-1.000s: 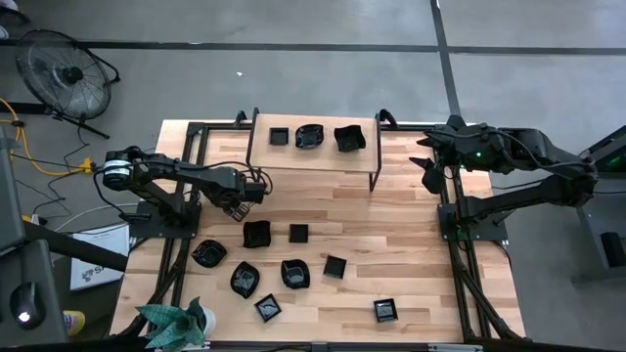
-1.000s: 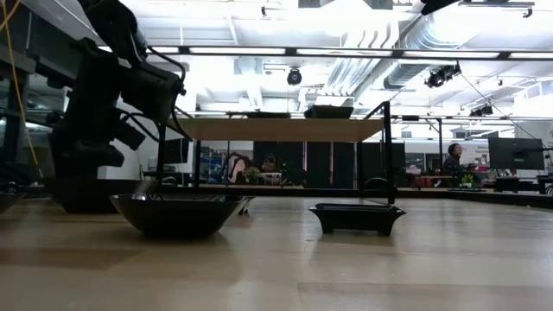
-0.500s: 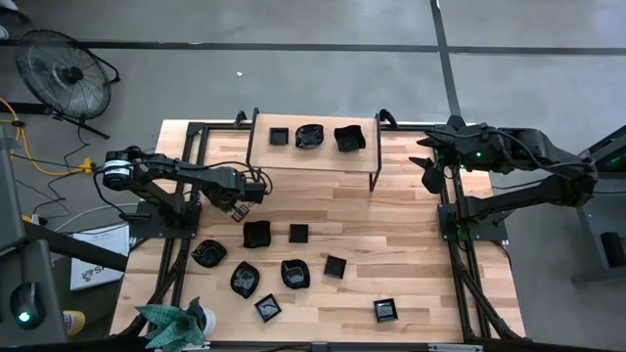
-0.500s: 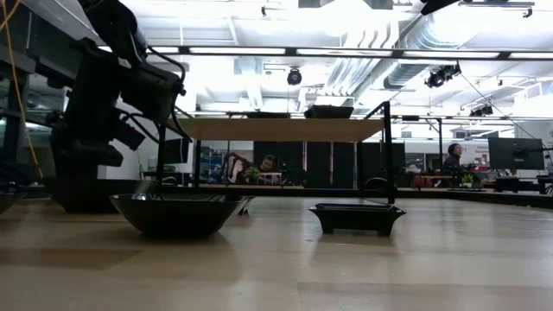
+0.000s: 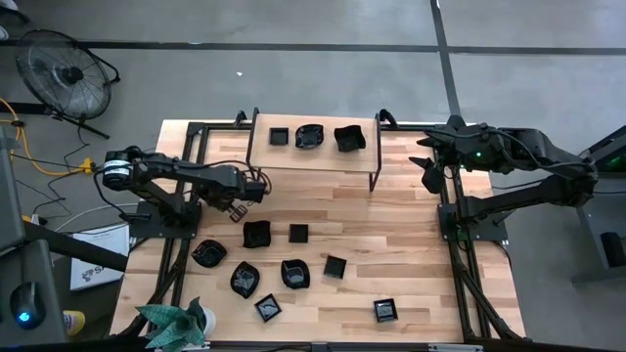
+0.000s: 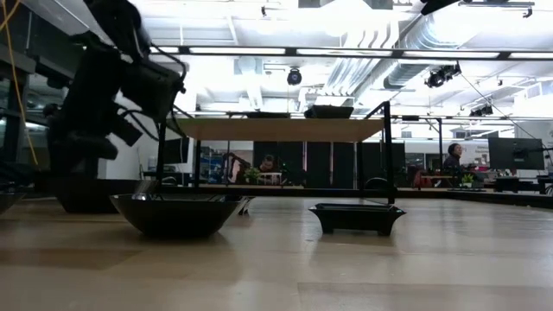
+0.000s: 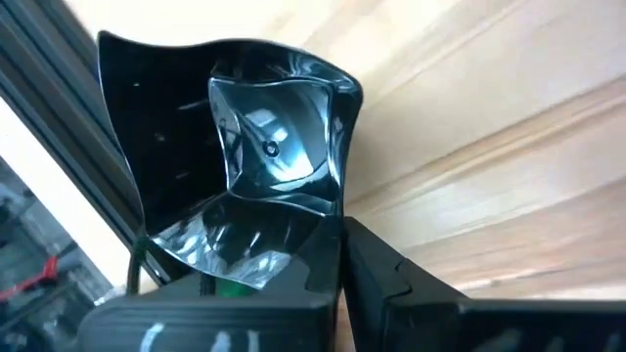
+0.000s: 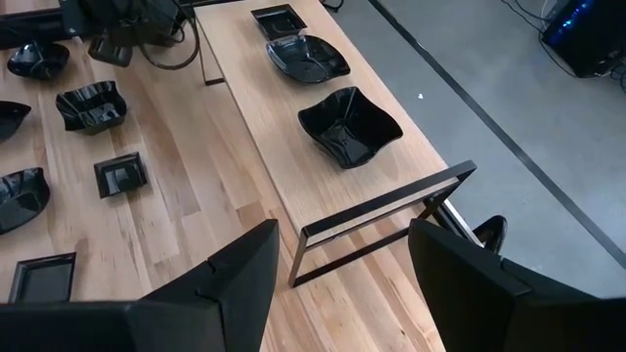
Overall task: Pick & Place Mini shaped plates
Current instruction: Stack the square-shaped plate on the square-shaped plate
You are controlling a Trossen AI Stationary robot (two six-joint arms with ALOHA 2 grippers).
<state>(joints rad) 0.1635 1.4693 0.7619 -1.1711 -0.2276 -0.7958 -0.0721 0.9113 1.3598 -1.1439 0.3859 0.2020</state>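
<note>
Plate (image 7: 274, 156), glossy black, wavy-edged, pinched by rim in left gripper (image 5: 238, 207) above bare wood near shelf (image 5: 313, 152). To place well: keep level, lift clear of shelf edge, lower into free spot beside three plates already there (image 5: 307, 136), loosen only once seated. Eight more plates (image 5: 256, 234) on table (image 5: 411, 254), matte pale planks. Right gripper (image 8: 337, 284) parked at right edge, fingers spread, empty

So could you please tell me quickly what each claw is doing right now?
Left claw: closed on a glossy black mini plate.
Right claw: open, empty, waiting at the table's right edge.
</note>
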